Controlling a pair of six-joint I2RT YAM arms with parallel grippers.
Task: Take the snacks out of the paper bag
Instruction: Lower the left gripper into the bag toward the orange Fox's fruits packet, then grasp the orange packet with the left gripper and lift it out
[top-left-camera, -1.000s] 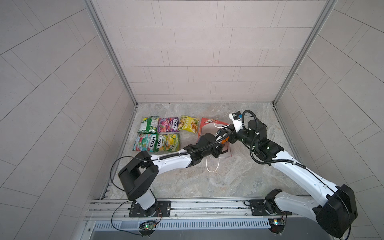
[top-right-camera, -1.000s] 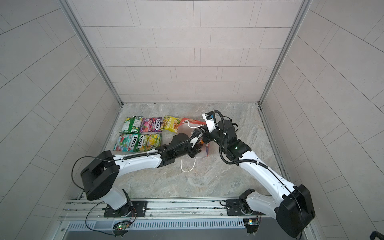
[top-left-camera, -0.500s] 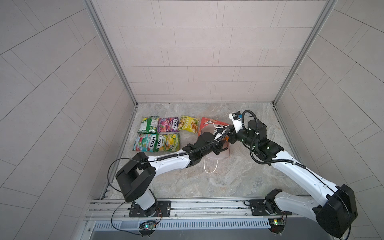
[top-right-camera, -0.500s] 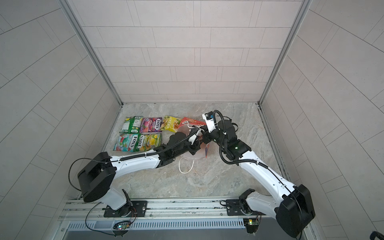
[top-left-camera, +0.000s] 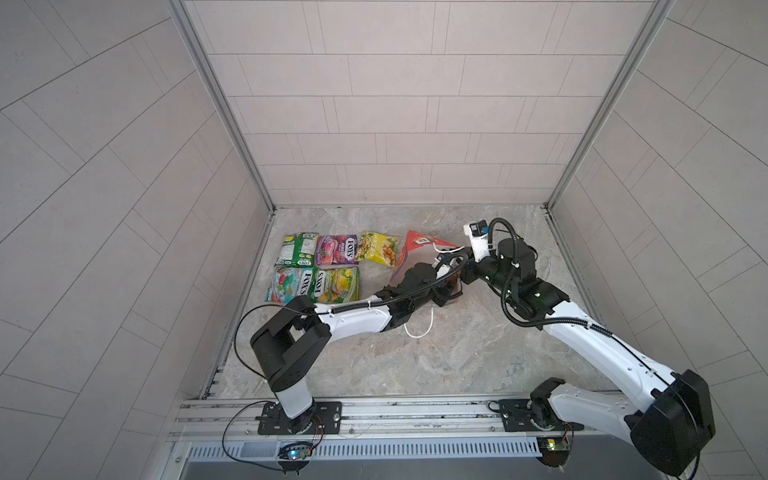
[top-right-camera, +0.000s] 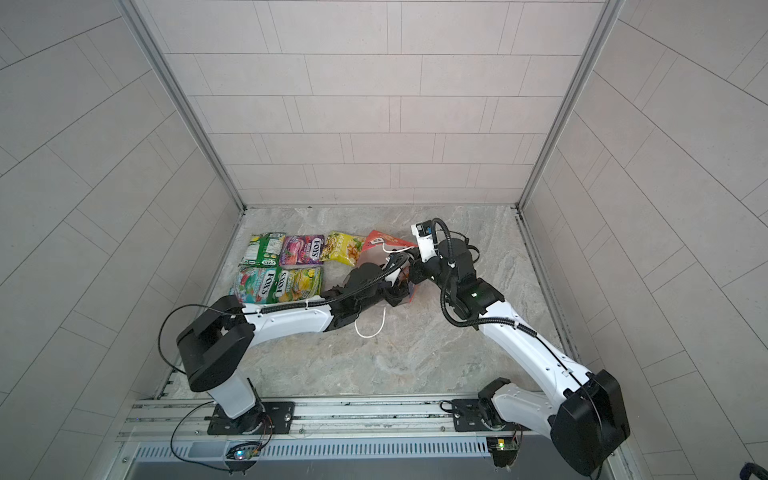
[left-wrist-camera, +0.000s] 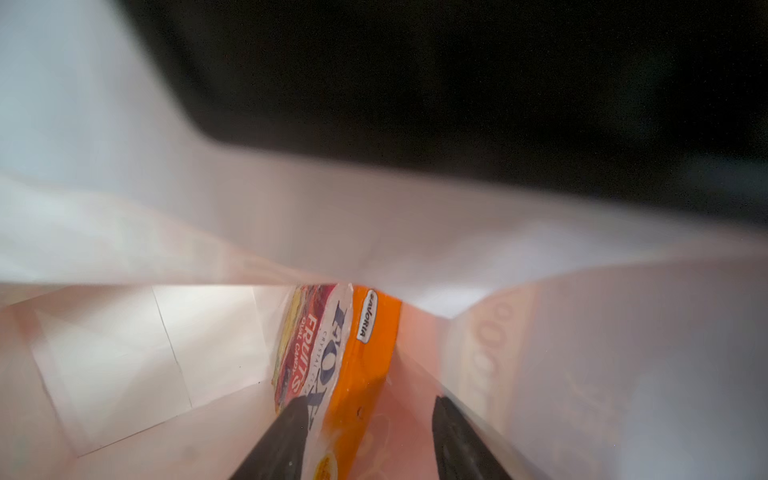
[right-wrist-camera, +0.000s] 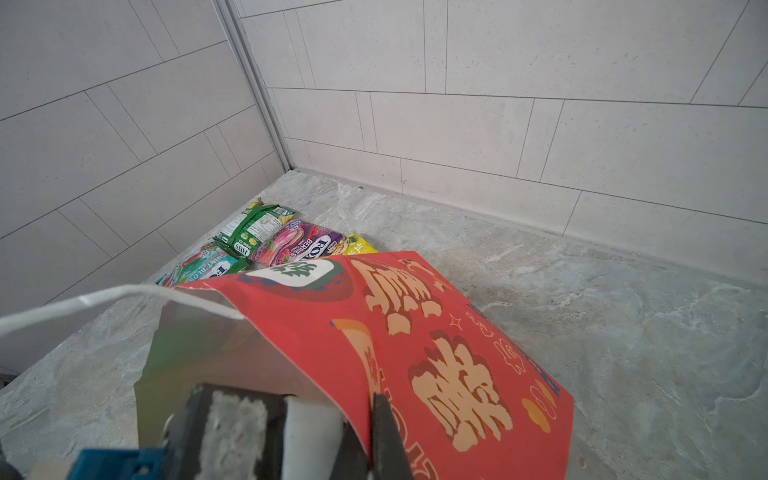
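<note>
Inside the paper bag (right-wrist-camera: 415, 332), clamped by the right gripper (right-wrist-camera: 328, 432), one orange packet (left-wrist-camera: 368, 353) is straddled by the open left gripper (left-wrist-camera: 369, 405). Five snacks (top-left-camera: 336, 250) are laid out far left.

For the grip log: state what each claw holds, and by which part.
Right claw pinches the paper bag by the rim of its red wall. Left claw, inside the bag, stands open astride the orange packet, clamping nothing.

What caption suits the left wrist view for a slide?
Inside the paper bag: left gripper, jaws apart, straddles an orange FOX'S packet standing on edge.
</note>
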